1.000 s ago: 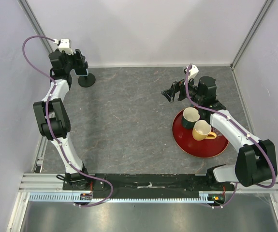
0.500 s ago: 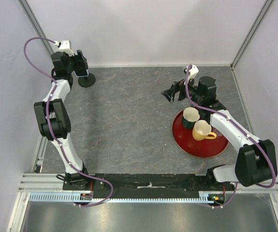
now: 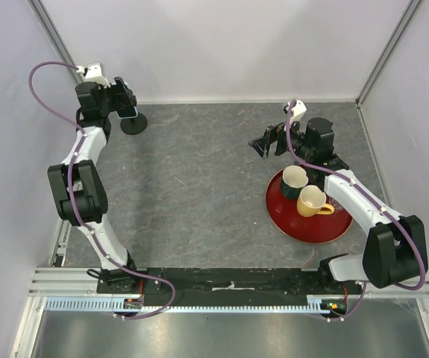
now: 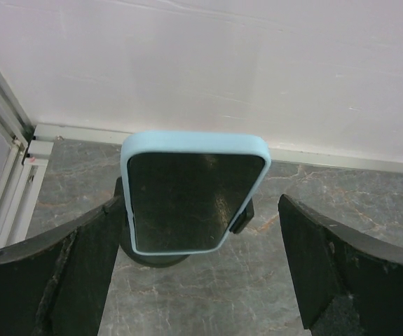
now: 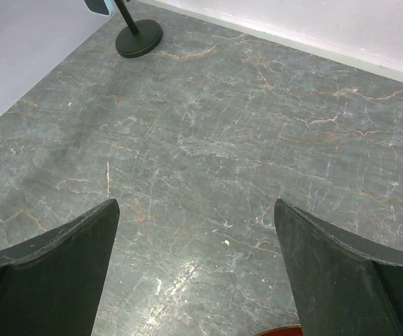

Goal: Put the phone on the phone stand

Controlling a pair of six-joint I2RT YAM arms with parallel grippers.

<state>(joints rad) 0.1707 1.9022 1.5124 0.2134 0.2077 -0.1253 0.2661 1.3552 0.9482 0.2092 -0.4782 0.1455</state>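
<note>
The left gripper (image 4: 201, 203), fingers spread wide, flanked the slim phone (image 4: 190, 192) with black glass screen and pale blue rim, which sat tilted on the small black disc-based phone stand (image 3: 133, 124) in the far-left corner, while the right gripper (image 5: 195, 204) hung unclenched just beyond the round red tray (image 3: 332, 227).

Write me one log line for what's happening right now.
left gripper: open | phone: on phone stand | right gripper: open, empty
</note>
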